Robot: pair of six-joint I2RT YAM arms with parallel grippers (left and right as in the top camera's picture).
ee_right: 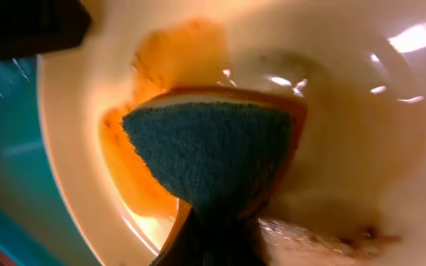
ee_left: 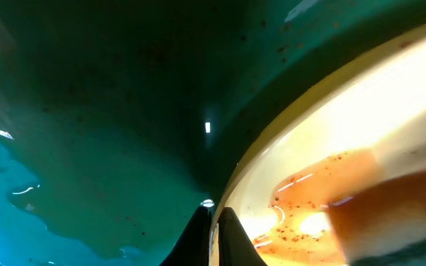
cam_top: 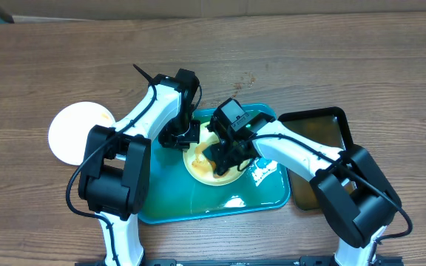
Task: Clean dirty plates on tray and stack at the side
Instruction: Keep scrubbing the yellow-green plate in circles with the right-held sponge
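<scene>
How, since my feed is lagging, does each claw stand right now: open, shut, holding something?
Left claw: closed on the rim of the plate.
Right claw: closed on the sponge, pressed onto that plate.

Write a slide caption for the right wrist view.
Sponge, green scouring face to the camera, pressed on the orange-brown smear in a pale plate on the teal tray.

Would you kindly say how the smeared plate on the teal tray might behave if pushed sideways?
The plate likely slides readily: the tray beneath shines wet. It probably stays flat rather than tipping, being shallow and wide.
</scene>
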